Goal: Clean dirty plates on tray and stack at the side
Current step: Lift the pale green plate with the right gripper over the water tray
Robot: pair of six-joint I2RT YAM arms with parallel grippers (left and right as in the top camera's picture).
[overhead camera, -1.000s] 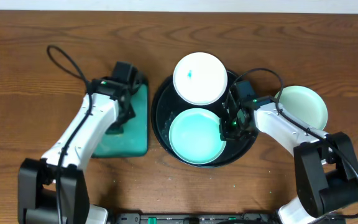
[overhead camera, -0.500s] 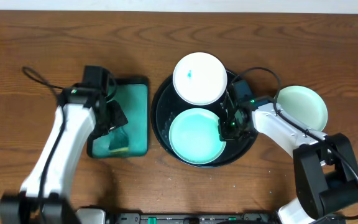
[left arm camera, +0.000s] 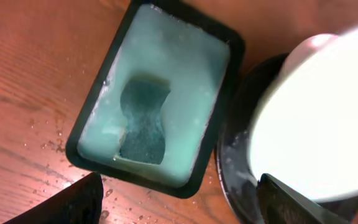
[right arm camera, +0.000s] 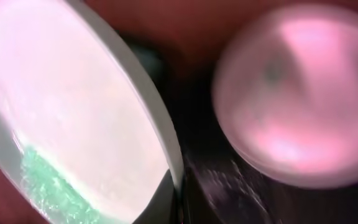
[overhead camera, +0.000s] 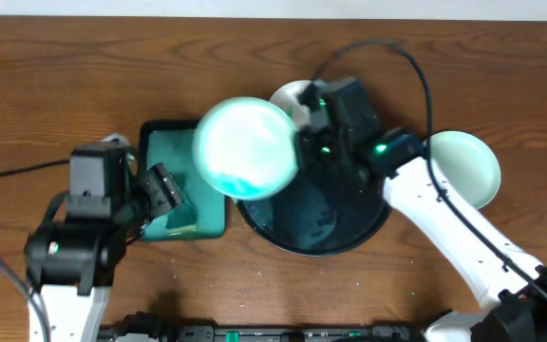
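Right gripper (overhead camera: 304, 142) clenches the lifted plate (overhead camera: 245, 147) by its 3 o'clock rim; the plate is round, face up, above the tray's (overhead camera: 349, 233) 10 o'clock edge. Left gripper (overhead camera: 155, 190) gapes wide. The left wrist view shows the sponge (left arm camera: 143, 121) plainly; overhead it is mostly hidden.

The left arm (overhead camera: 60, 304) and right arm (overhead camera: 444, 214) both wear smooth white shells with black joints and tiny green lights (overhead camera: 380, 147). Thin black cables (overhead camera: 427, 100) loop off them. The left claw (left arm camera: 179, 182) has flat, matte black fingers (left arm camera: 73, 202).
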